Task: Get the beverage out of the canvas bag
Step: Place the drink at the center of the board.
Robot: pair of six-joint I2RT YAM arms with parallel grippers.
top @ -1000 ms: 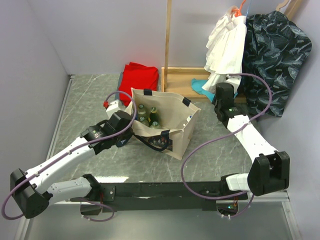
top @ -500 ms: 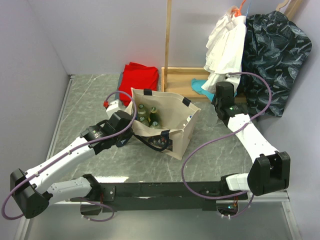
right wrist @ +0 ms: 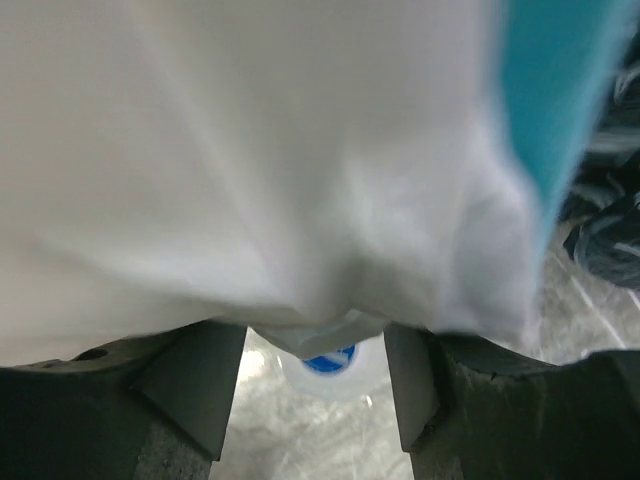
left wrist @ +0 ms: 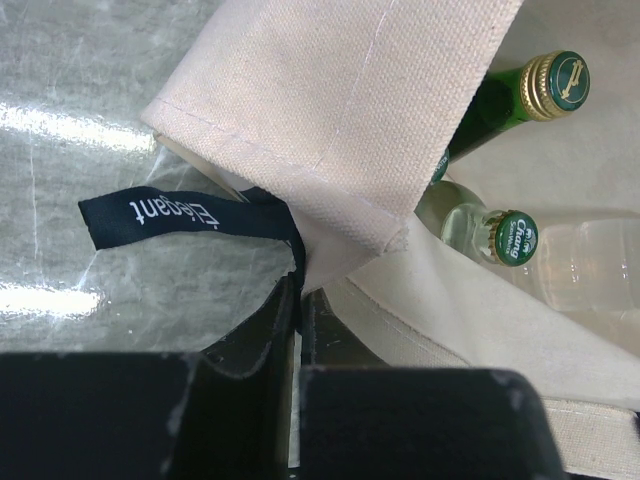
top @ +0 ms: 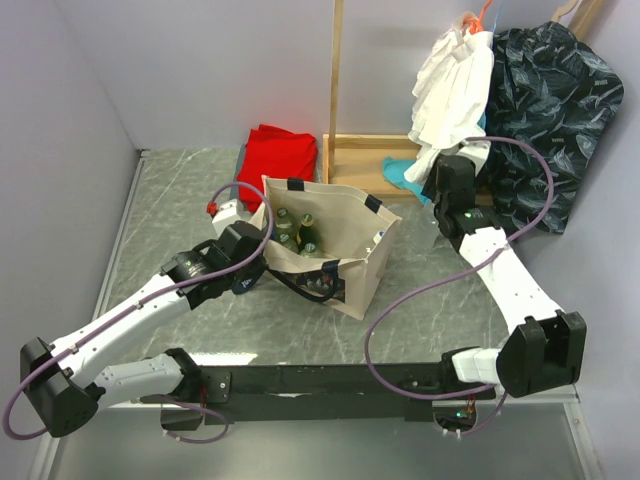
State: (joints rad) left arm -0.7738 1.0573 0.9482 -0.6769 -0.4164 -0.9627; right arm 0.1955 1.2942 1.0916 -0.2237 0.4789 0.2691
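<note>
left gripper: my left gripper [left wrist: 298, 300] is pinched tight on the near-left top corner of the boxy beige canvas tote bag [top: 345, 250]. A navy label tag [left wrist: 190, 215] hangs just beside my fingers.
bag: upright with its mouth open, about mid grey marbled tabletop [top: 180, 190]. One dark navy strap handle [top: 305, 280] droops down its near side.
beverage: all inside the bag except one clear bottle with a blue top, out on the tabletop. A green glass bottle with a gold cap [left wrist: 558, 82] is partly hidden behind the folded rim. A clear bottle with a green cap [left wrist: 512, 237] stands just beside it, closer to my grip. Neither is touched by a finger.
right gripper: my right gripper [right wrist: 312, 350] is at the far right of the tabletop, well apart from the bag, jaws partway apart and gripping nothing. A white hanging garment [right wrist: 250, 150] fills most of the wrist view.
between fingers: the clear bottle with a blue top [right wrist: 330, 362] sits on the tabletop in the gap. It is blurred, so I cannot tell contact.
far edge: a red folded cloth [top: 280, 152] lies at the left. Right of it stand a light wooden rack [top: 336, 90] and a dark patterned shirt [top: 550, 100].
</note>
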